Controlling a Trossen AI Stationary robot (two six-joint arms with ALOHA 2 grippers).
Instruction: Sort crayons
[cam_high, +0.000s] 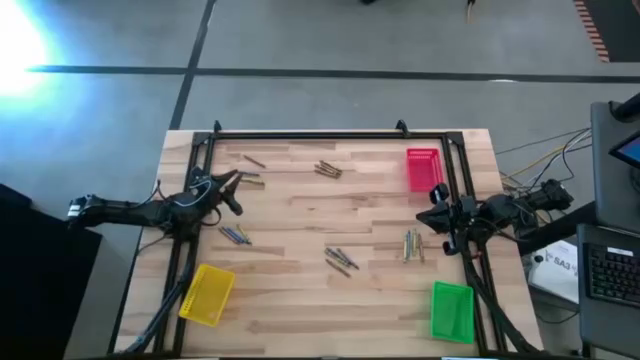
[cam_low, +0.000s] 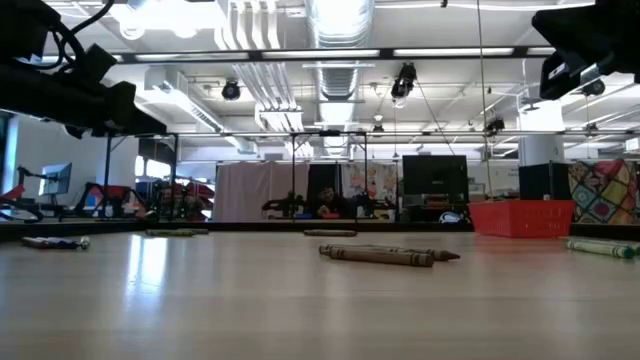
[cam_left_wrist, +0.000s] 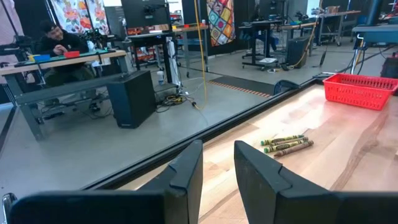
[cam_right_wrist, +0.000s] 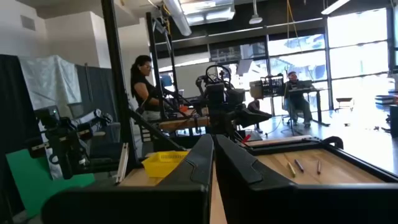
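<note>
Crayons lie flat on the wooden table in several small groups: far left (cam_high: 250, 160), far middle (cam_high: 328, 168), left (cam_high: 235, 235), middle (cam_high: 340, 258) and right (cam_high: 412, 243). The middle group shows in the low view (cam_low: 390, 255). My left gripper (cam_high: 233, 192) hovers open above the table's left part, between the far left and left groups; its wrist view shows the far middle crayons (cam_left_wrist: 287, 144) ahead. My right gripper (cam_high: 436, 203) is shut and empty, above the table's right side near the red tray (cam_high: 422, 168).
A yellow tray (cam_high: 208, 293) stands at the near left and a green tray (cam_high: 451, 310) at the near right. A black frame (cam_high: 300, 136) runs round the table. People sit and stand in the room beyond (cam_right_wrist: 142, 84).
</note>
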